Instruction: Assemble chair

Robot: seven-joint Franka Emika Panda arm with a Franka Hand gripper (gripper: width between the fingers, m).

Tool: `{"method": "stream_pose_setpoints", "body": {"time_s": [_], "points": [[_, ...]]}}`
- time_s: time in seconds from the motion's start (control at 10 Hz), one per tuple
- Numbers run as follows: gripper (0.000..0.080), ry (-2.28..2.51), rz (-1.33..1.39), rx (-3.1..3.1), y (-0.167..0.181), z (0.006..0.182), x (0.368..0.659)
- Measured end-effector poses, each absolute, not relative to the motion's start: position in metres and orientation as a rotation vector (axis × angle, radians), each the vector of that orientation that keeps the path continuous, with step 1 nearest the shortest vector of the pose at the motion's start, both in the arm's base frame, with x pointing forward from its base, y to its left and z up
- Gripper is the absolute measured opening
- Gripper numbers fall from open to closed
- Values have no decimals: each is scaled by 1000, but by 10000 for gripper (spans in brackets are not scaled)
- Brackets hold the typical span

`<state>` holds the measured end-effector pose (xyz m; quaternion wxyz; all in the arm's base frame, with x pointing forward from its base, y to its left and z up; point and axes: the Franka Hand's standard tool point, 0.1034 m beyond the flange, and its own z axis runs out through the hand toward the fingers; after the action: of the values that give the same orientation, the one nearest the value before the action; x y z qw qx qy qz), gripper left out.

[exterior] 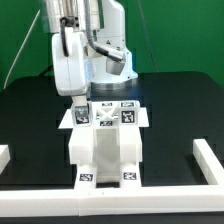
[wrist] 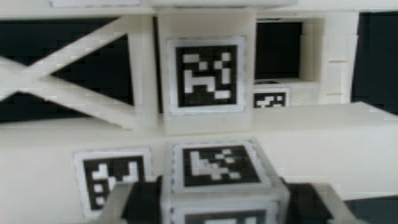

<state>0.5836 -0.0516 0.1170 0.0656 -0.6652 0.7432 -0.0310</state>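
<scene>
The partly built white chair (exterior: 105,150) stands in the middle of the black table, with tags on its front feet. My gripper (exterior: 78,102) hangs right at its far left corner in the exterior view. In the wrist view the gripper (wrist: 221,206) is shut on a small white tagged block (wrist: 217,180), with a dark finger on each side. Just beyond the block stand a white tagged post (wrist: 210,75) and an X-shaped white cross brace (wrist: 71,80). A flat white slab with another tag (wrist: 111,175) lies under the block.
The marker board (exterior: 128,115) lies flat behind the chair, near the robot base. White border rails run along the exterior view's left (exterior: 5,155), right (exterior: 207,160) and front (exterior: 110,197) edges of the black table.
</scene>
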Motion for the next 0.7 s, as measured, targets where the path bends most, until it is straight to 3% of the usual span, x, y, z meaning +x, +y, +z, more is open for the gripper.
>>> {"method": "stream_pose_setpoints", "body": {"time_s": [0.2, 0.3, 0.4, 0.7], "points": [[292, 2200, -97, -2055, -52, 117, 583], [475, 2152, -102, -2107, -51, 117, 584], [608, 1973, -115, -2281, -49, 116, 584], [647, 1303, -150, -2742, -49, 116, 578]]}}
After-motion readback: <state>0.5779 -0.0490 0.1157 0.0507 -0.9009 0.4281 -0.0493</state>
